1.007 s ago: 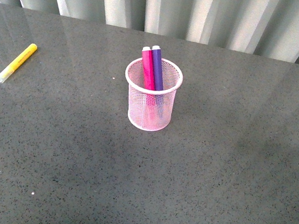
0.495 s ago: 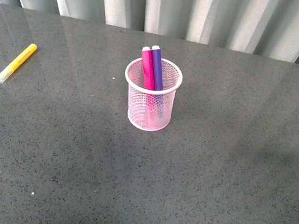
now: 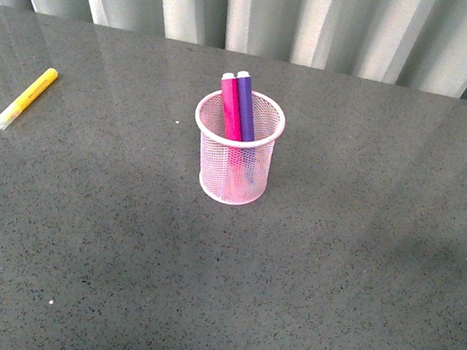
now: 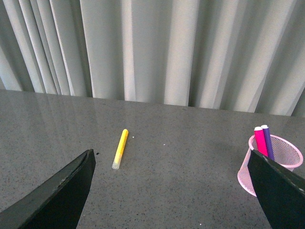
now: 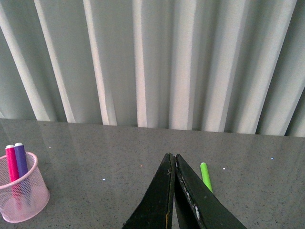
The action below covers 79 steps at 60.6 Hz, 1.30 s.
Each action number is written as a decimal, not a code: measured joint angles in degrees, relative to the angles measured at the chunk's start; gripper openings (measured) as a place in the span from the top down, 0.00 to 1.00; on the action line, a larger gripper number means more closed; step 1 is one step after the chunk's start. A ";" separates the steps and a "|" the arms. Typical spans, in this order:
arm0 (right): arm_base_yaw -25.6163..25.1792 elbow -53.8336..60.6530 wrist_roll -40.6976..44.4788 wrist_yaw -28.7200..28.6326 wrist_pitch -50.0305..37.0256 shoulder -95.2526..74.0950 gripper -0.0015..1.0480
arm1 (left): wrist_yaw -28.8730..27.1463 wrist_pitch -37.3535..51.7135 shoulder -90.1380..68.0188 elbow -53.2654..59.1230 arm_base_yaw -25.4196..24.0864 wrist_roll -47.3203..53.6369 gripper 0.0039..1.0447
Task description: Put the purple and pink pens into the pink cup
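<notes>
The pink cup (image 3: 236, 157) stands upright in the middle of the grey table. The magenta-pink pen (image 3: 231, 106) and the purple pen (image 3: 246, 105) stand inside it side by side, tops above the rim. The cup also shows in the left wrist view (image 4: 276, 164) and the right wrist view (image 5: 23, 195), with both pens in it. Neither arm shows in the front view. My left gripper (image 4: 171, 164) is open and empty, well back from the cup. My right gripper (image 5: 172, 160) is shut and empty, away from the cup.
A yellow marker (image 3: 26, 97) lies on the table at the far left, also in the left wrist view (image 4: 120, 148). A green marker (image 5: 206, 176) lies beyond my right gripper. Pale curtains (image 3: 259, 15) hang along the table's back edge.
</notes>
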<state>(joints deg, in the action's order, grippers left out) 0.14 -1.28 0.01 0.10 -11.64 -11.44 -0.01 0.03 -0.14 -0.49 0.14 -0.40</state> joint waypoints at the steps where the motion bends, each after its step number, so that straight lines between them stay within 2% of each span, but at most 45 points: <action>1: 0.00 0.00 -0.02 0.00 0.28 0.28 0.97 | 0.00 0.00 0.00 0.00 0.00 0.00 0.06; 6: 0.00 -0.02 -0.02 0.00 2.19 2.14 0.97 | 0.00 0.00 0.00 0.00 0.00 0.00 0.06; 12: 0.00 -0.02 -0.02 -0.02 11.10 9.20 0.97 | 0.00 0.00 0.00 -0.02 0.00 0.00 0.06; 33: 0.00 -0.02 0.02 0.00 11.61 11.19 0.96 | 0.00 0.00 0.02 0.00 0.00 0.00 0.06; 66: 0.00 -0.02 -0.07 0.00 11.61 11.19 0.05 | -0.02 0.00 0.02 0.00 0.00 0.00 0.06; 79: 0.00 -0.02 -0.04 0.00 11.61 11.19 0.07 | -0.02 0.00 0.02 0.00 0.00 0.00 0.06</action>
<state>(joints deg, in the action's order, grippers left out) 0.14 -1.30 -0.03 0.10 -0.03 -0.25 -0.03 0.03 -0.12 -0.49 0.14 -0.40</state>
